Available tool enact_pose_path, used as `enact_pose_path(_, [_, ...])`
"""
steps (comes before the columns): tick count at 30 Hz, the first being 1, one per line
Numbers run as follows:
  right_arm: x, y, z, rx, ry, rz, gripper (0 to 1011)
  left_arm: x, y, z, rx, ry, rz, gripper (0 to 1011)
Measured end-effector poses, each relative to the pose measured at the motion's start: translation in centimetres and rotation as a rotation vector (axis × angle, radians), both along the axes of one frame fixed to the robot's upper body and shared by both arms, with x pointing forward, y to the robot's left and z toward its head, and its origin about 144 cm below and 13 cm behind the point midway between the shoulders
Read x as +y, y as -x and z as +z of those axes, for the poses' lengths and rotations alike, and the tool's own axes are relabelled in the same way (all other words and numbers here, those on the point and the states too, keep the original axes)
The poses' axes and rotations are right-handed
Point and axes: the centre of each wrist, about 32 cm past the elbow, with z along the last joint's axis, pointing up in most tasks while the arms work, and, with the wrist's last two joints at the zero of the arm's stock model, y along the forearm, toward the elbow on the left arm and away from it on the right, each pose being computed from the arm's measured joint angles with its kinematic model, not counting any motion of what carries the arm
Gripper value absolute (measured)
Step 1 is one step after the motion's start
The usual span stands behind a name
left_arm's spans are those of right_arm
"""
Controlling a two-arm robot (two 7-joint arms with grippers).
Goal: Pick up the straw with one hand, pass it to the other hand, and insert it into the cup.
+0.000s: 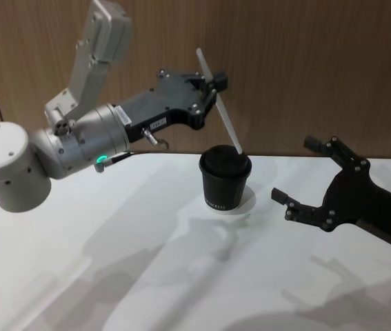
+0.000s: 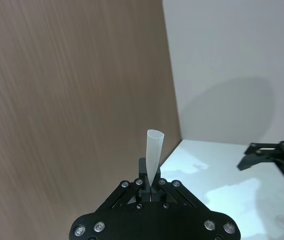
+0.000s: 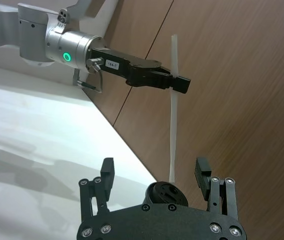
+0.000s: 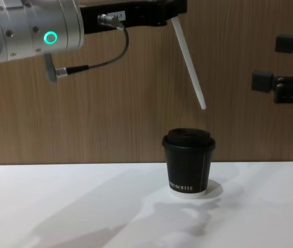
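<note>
Straw (image 1: 228, 123): white, straight, tilted. You find it in the upper centre of the head view, its top end leaning left and its lower end pointing down and right. In the chest view its lower tip (image 4: 203, 106) hangs in the air above the cup's lid, with a clear gap between them, slightly right of the lid's middle.

Left gripper (image 1: 212, 84): silver wrist, green ring light. It enters from the upper left, fingers pinching the straw near its upper end.

Cup (image 1: 225, 181): black, domed lid on, white lettering. It stands upright at the frame's centre on the white table (image 1: 112, 241).

Right gripper (image 1: 295, 169): all black. It sits at the right edge, raised off the table, well right of the cup, fingers spread wide.

Backdrop: a wood-panel wall (image 1: 305, 62) stands behind everything you see.
</note>
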Motion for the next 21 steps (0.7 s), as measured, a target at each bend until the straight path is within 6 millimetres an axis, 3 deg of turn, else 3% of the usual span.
enact_pose_path(21, [0.0,0.0,0.0,0.0,0.0,0.0,1001,-0.8,-1.8,0.8,-0.012,-0.075,0.097,3])
